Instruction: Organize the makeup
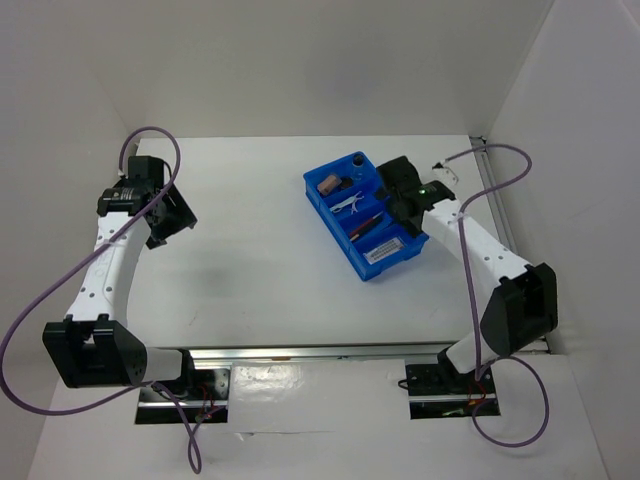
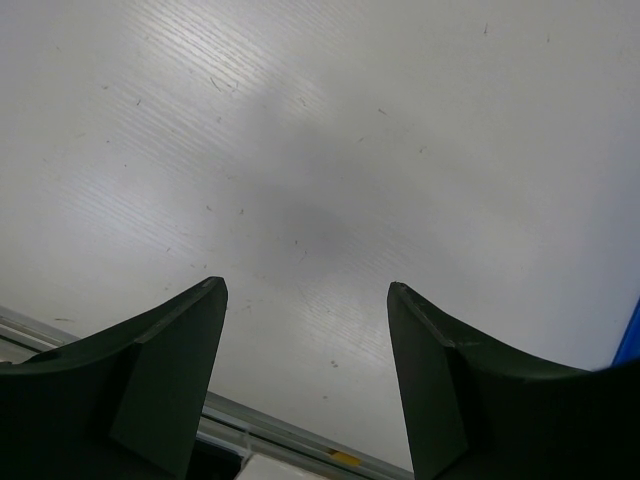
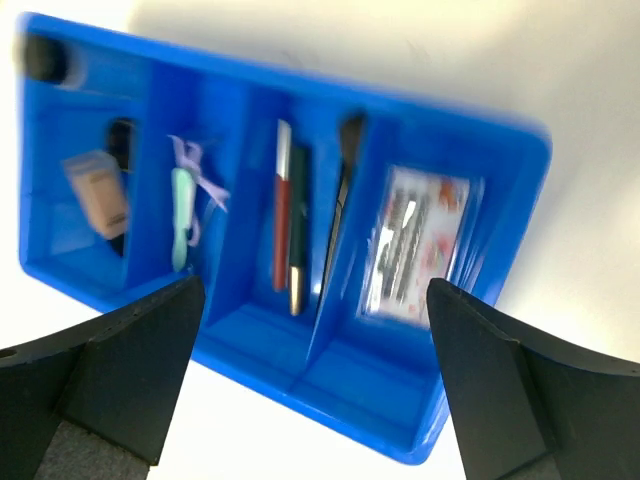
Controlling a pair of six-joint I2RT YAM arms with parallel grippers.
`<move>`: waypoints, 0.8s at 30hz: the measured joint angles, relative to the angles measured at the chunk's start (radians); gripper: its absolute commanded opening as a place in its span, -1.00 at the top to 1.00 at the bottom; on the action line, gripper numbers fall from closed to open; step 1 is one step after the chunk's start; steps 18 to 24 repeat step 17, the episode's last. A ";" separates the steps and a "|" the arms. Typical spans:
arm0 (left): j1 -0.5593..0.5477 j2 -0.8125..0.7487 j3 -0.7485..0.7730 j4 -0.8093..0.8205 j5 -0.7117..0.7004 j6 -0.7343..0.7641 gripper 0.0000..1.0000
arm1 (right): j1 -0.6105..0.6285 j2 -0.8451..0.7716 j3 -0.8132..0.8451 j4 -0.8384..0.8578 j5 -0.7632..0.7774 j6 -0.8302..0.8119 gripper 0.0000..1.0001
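Note:
The makeup lies in the blue compartment tray [image 1: 336,230] at the back right. In the right wrist view the tray [image 3: 380,420] holds a tan bottle with black cap [image 3: 97,192], a lilac looped piece [image 3: 190,160] beside a mint strip, thin pencils [image 3: 290,215], a dark brush [image 3: 345,180] and a white red-printed packet [image 3: 415,245]. A small dark-capped item [image 3: 45,58] sits in the far corner. My right gripper [image 3: 316,290] is open and empty above the tray's right side [image 1: 395,195]. My left gripper [image 2: 307,285] is open and empty over bare table at the far left [image 1: 175,215].
White walls close in the table on the back, left and right. A metal rail [image 2: 290,440] runs along the table's near edge. Purple cables loop from both arms. A small wire piece [image 1: 447,168] lies near the back right corner.

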 measured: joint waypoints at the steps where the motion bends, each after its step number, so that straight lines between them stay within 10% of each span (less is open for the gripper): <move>1: 0.000 -0.001 0.000 0.000 0.000 0.001 -0.57 | -0.004 -0.005 0.027 0.000 0.020 -0.065 -1.00; 12: -0.008 -0.027 -0.034 0.017 0.033 0.007 -0.57 | -0.631 -0.113 0.108 -0.066 -0.077 -0.590 -1.00; 24: -0.018 -0.048 -0.041 0.032 0.070 0.026 -0.55 | -0.668 -0.116 0.062 -0.113 -0.178 -0.665 -1.00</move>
